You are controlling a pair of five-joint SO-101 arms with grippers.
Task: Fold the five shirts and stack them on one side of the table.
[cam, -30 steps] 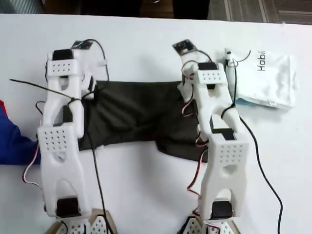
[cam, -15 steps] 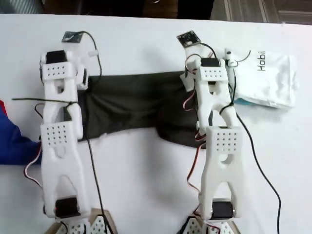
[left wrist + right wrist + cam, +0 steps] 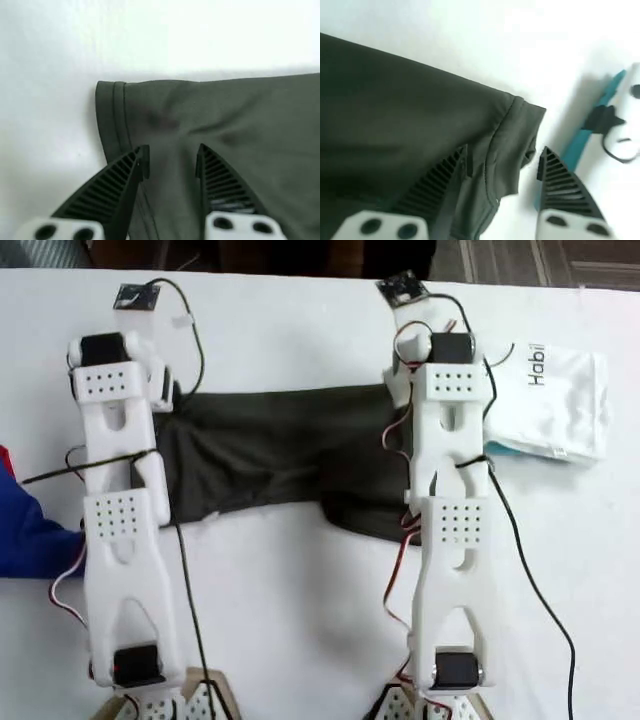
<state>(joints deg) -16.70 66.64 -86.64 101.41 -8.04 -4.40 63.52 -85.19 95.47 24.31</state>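
Note:
A dark olive shirt (image 3: 280,455) lies folded into a wide band across the white table, between my two arms. My left gripper (image 3: 171,161) hovers open just over the shirt's left end, near its hemmed corner (image 3: 106,95). In the high view this gripper (image 3: 168,395) sits at the band's far left corner. My right gripper (image 3: 503,161) is open over the shirt's right corner (image 3: 527,107), one finger over the cloth and one finger (image 3: 555,175) beyond its edge. From above, the right gripper (image 3: 398,392) is at the band's far right corner.
A white package (image 3: 550,400) lies on something teal at the right side, close to my right gripper. A blue garment (image 3: 25,535) lies at the left edge. The table's far edge (image 3: 300,280) is a little beyond both grippers.
Both arms have stretched toward the far side of the table. The shirt's far edge has moved that way with them.

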